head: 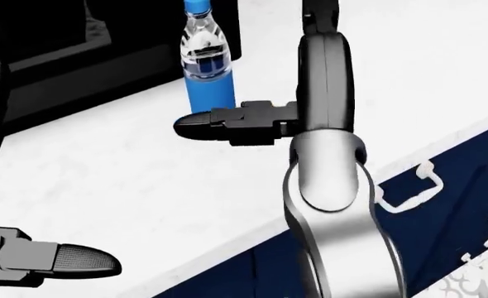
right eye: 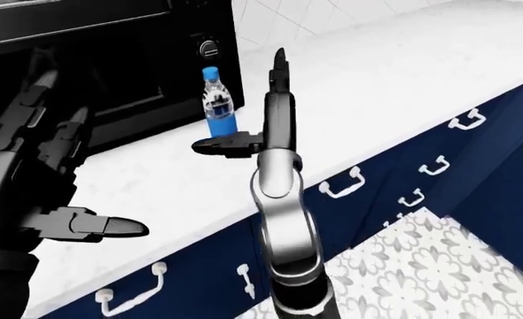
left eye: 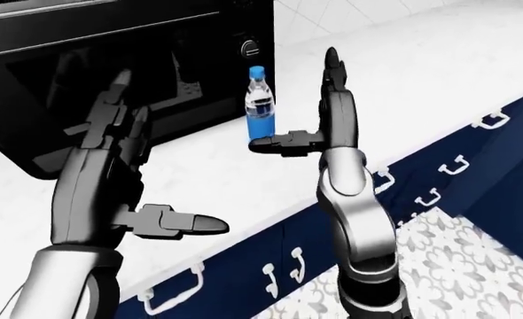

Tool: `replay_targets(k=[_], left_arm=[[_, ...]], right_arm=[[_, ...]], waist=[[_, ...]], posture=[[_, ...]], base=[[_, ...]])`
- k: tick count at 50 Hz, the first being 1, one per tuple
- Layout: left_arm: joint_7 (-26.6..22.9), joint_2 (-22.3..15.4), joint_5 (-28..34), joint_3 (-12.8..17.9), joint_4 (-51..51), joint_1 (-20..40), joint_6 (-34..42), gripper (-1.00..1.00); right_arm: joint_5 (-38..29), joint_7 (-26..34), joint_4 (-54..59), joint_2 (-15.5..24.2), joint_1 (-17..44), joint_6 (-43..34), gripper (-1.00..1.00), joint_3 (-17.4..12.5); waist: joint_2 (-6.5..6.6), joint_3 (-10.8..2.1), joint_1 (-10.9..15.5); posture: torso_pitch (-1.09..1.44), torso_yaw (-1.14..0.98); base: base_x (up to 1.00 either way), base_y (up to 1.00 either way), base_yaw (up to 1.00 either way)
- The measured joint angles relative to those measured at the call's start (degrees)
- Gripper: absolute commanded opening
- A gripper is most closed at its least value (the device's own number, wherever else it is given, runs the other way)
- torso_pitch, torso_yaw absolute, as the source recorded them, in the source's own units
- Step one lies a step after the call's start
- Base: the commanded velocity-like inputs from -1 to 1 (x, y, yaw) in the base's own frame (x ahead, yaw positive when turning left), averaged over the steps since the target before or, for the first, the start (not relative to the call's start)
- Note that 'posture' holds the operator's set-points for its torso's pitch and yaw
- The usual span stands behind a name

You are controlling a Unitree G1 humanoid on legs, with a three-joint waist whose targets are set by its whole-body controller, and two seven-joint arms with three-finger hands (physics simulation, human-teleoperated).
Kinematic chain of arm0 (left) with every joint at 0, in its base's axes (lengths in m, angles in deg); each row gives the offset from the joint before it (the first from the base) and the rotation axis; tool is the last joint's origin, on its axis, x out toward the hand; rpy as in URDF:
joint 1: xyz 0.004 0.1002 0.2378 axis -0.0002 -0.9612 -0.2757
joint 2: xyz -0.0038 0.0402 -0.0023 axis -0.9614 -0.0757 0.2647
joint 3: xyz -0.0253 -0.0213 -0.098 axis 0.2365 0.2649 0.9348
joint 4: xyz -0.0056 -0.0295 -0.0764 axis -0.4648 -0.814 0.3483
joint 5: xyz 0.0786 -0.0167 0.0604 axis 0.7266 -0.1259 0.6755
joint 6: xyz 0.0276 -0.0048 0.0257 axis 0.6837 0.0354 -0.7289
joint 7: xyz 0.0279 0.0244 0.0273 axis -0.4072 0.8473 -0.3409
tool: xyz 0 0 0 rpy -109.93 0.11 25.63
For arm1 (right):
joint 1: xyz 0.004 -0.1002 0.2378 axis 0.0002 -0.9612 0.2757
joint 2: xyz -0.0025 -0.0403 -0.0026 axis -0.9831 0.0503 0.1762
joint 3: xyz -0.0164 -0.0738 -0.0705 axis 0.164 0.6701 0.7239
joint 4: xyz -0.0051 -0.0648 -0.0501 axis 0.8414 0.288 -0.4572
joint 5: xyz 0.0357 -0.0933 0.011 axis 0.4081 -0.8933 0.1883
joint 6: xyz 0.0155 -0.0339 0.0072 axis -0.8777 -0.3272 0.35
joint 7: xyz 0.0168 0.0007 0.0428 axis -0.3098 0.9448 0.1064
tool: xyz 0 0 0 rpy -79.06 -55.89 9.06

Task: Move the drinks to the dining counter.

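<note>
Progress on the task looks slight, judging from how things lie: nothing is lifted yet, and the whole carry to the dining counter is left. Nearest, at the left-eye view's lower left, the left hand (left eye: 133, 166) hangs over the white desk (left eye: 199, 183) with its fingers spread apart and its thumb jutting toward the right, holding nothing and well apart from the drink. Further up the view, the right hand (left eye: 319, 116) stands edge-on with fingers pointing upward and thumb (head: 198, 126) stretched leftward, also apart and empty. That thumb's tip sits across the foot of the water bottle (head: 206, 59); whether it touches cannot be told. The bottle, blue-capped with a blue label, stands upright on the desk just beside the black oven (left eye: 84, 73). Only this one drink shows.
</note>
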State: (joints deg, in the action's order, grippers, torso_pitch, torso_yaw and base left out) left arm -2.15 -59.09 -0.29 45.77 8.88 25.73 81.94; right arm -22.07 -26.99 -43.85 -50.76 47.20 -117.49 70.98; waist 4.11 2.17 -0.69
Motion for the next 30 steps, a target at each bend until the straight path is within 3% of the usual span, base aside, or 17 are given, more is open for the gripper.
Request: replay_targets(k=[4, 12, 30], left_arm=[[-1.1, 0.6, 0.7, 0.5, 0.2, -0.3, 0.1, 1.0], [-1.2, 0.4, 0.3, 1.1, 0.0, -0.2, 0.4, 1.0], [-1.3, -0.1, -1.2, 2.4, 0.2, -0.5, 0.2, 1.0]], right_arm=[[-1.6, -0.5, 5.6, -2.2, 0.1, 3.1, 1.0, 1.5], [-3.0, -1.7, 9.0, -3.1, 1.8, 6.8, 1.0, -0.2], [-1.9, -3.7, 18.0, -4.7, 5.6, 11.0, 1.0, -0.2]], waist=[[0.3, 0.27, 0.6], [0.45, -0.18, 0.5], [0.88, -0.26, 0.3]], posture=[[0.0, 0.0], [0.0, 0.0], [0.0, 0.0]], base=[[0.0, 0.0, 0.0], [0.0, 0.0, 0.0], [0.0, 0.0, 0.0]])
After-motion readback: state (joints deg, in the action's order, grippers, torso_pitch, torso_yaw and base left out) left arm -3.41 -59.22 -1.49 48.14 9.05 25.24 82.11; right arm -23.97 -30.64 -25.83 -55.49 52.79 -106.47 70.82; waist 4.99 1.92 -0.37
